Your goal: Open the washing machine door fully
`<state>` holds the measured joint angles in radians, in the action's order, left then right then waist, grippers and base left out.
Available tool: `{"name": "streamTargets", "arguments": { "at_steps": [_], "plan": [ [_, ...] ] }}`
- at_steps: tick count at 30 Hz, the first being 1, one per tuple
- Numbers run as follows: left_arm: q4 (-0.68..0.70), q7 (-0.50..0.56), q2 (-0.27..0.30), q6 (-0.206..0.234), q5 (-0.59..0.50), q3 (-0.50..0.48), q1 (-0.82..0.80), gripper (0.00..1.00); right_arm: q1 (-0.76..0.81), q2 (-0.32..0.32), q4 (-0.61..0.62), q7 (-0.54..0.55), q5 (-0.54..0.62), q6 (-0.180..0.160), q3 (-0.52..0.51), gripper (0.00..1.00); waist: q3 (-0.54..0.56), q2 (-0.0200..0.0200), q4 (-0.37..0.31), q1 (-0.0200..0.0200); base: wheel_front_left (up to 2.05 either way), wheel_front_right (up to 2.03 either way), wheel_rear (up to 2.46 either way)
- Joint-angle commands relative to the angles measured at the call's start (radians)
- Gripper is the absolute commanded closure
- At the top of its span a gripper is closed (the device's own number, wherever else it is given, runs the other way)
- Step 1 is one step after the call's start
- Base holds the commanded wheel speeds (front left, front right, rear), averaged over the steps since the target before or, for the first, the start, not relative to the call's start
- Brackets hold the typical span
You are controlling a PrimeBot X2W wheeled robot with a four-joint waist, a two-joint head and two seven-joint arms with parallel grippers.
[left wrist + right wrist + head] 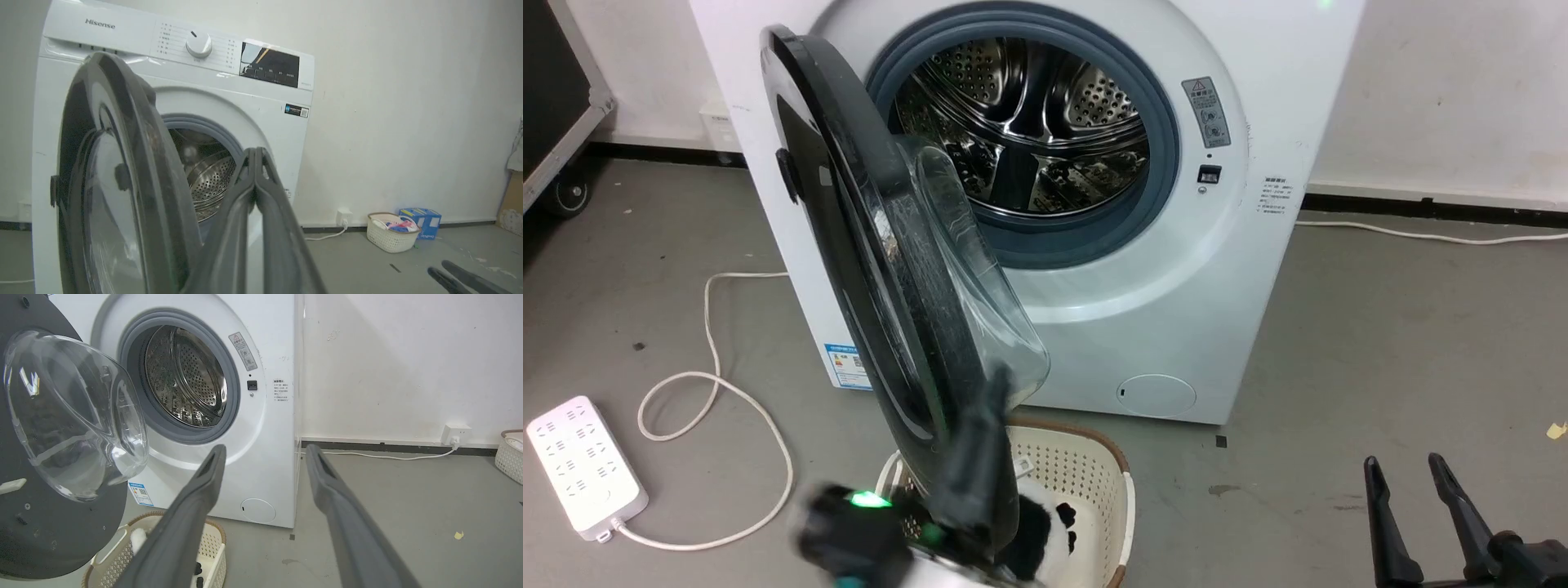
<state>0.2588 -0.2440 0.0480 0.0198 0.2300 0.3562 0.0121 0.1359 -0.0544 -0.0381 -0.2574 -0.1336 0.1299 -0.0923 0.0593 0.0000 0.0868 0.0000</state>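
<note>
- Washing machine door [866, 245], large and round with a glossy black ring frame and a bulging clear glass bowl, stood swung well out from the white front-loading washing machine [1176, 310] in the head view. It was hinged at the machine's left and turned almost edge-on, baring the perforated steel drum [1029, 122].
- There the left gripper [995, 388], blurred, rose beside the door's lower rim on the glass side, above a cream perforated plastic basket [1086, 465] on the grey floor [1339, 367]. The right gripper [1405, 461] sat low at the right, well apart from the machine, fingers spread.
- In the left wrist view the left gripper's [255, 153] two dark fingers were pressed together with nothing between them, just right of the door's black frame [135, 163].
- In the right wrist view the right gripper [265, 451] was spread wide and empty, pointing at the machine's front. The door [73, 416] hung at the left, its glass bowl facing the drum, with the basket [212, 547] below.
</note>
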Motion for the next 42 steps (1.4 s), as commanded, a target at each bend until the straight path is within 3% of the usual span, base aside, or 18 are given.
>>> {"name": "streamTargets", "arguments": {
  "at_steps": [1,7,12,17,25,34,42],
  "plan": [
    [-0.037,0.021,0.002,0.001,0.009,0.028,0.013,1.0,0.0,0.004,-0.005,-0.004,-0.008,0.001,0.001,0.0,-0.002,0.0,-0.002,0.0,0.0,0.0,0.0],
    [-0.197,0.085,0.002,0.039,0.058,0.112,0.019,1.0,-0.002,0.004,-0.009,-0.004,-0.013,0.001,0.002,0.0,-0.009,0.0,-0.007,0.0,0.0,0.0,0.0],
    [-0.307,0.074,0.002,0.073,0.093,0.112,-0.01,1.0,0.0,0.004,-0.014,-0.004,-0.017,0.001,0.006,0.0,-0.011,0.0,-0.003,0.0,0.0,0.0,0.0],
    [-0.397,0.054,0.002,0.078,0.117,0.092,-0.041,1.0,0.004,0.004,-0.019,-0.004,-0.027,0.001,0.017,0.0,-0.01,0.0,0.025,0.0,0.0,0.0,0.0],
    [-0.459,0.032,0.03,0.07,0.131,0.069,-0.037,1.0,0.024,0.004,-0.026,-0.004,-0.051,0.001,0.032,0.0,0.0,0.0,0.14,0.0,0.0,0.0,0.0],
    [-0.452,0.028,0.076,0.09,0.156,0.008,-0.043,1.0,0.03,0.004,-0.036,-0.004,-0.065,0.001,0.056,0.0,-0.003,0.0,0.305,0.0,0.0,0.0,0.0],
    [-0.468,0.045,0.148,0.106,0.211,-0.109,-0.116,1.0,0.025,0.004,-0.039,-0.004,-0.037,0.001,0.091,0.0,-0.077,0.0,0.374,0.0,0.0,0.0,0.0]
  ]
}}
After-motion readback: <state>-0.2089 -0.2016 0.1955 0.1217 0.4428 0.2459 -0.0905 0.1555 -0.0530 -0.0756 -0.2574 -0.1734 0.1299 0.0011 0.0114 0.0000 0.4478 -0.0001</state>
